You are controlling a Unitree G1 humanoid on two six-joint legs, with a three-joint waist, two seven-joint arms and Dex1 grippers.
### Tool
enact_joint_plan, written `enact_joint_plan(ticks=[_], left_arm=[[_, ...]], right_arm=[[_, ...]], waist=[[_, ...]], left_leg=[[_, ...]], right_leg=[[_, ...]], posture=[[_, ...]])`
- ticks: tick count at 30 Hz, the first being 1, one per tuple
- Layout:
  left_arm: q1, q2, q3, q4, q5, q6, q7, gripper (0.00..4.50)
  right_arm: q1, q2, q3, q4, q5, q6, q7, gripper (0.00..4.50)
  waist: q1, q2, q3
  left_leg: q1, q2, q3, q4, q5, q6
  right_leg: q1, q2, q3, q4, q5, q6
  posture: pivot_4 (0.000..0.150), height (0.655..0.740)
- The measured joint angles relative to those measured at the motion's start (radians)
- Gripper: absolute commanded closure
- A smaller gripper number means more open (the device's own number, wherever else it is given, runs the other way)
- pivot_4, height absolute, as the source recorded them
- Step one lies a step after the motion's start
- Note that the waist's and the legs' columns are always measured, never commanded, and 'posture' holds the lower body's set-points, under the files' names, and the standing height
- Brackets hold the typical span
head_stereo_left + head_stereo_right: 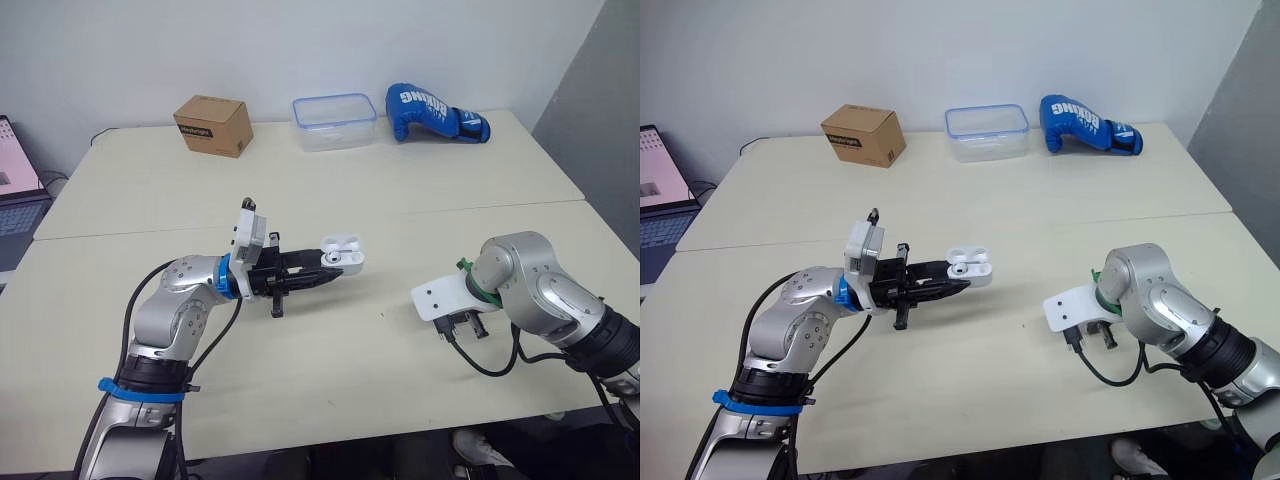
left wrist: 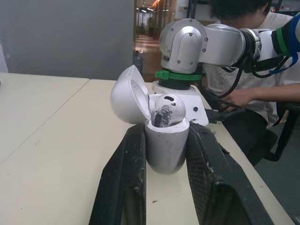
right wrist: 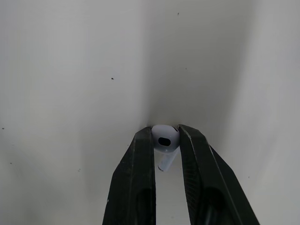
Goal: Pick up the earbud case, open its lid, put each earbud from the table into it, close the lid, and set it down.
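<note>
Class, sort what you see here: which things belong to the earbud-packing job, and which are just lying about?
Job: earbud case, lid open, held in the left end effector; seated earbud inside it; loose earbud gripped by the right end effector.
Lying about: cardboard box, plastic container, boxing glove, laptop.

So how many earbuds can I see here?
2: one earbud sits in the open case that the left tool holds; the other earbud is pinched in the right tool. The case may hide another.

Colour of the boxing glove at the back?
The boxing glove is blue with white lettering; clearest in right eye view.
</note>
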Motion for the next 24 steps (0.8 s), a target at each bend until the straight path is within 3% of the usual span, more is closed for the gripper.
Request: enact_joint_plan(ticks=[5, 11, 17, 24], left_arm=[[0.002, -0.003, 0.000, 0.001, 0.002, -0.017, 0.000, 3.68], [0.000, -0.011, 0.003, 0.041, 0.003, -0.023, -0.003, 3.68], [-0.023, -0.018, 0.001, 0.096, 0.004, -0.039, -0.025, 3.68], [-0.035, -0.031, 0.001, 0.145, 0.014, -0.053, -0.046, 3.68]], right_arm=[[0.014, 0.005, -0.042, -0.014, 0.035, 0.080, -0.002, 4.12], [0.146, 0.027, -0.243, -0.148, 0.175, 0.287, -0.030, 4.12], [0.262, 0.308, -0.503, -0.240, 0.303, 0.535, -0.279, 4.12], [0.313, 0.587, -0.767, -0.355, 0.457, 0.593, -0.543, 4.12]], waist=[[0.001, 0.000, 0.000], [0.005, 0.000, 0.000], [0.005, 0.000, 0.000], [0.003, 0.000, 0.000]], left_leg=[[-0.001, 0.000, 0.000, 0.000, 0.000, 0.000], [-0.001, 0.000, -0.001, 0.000, 0.000, 0.000], [-0.001, -0.001, -0.001, 0.000, 0.000, 0.000], [-0.001, -0.001, -0.003, 0.000, 0.000, 0.000]], right_leg=[[-0.001, 0.000, 0.000, 0.000, 0.000, 0.000], [0.000, 0.000, 0.000, 0.000, 0.000, 0.000], [-0.001, 0.000, 0.000, 0.001, 0.000, 0.000], [-0.001, 0.000, 0.000, 0.001, 0.000, 0.000]], posture=[[0.150, 0.7307], [0.150, 0.7307], [0.150, 0.7307], [0.150, 0.7307]])
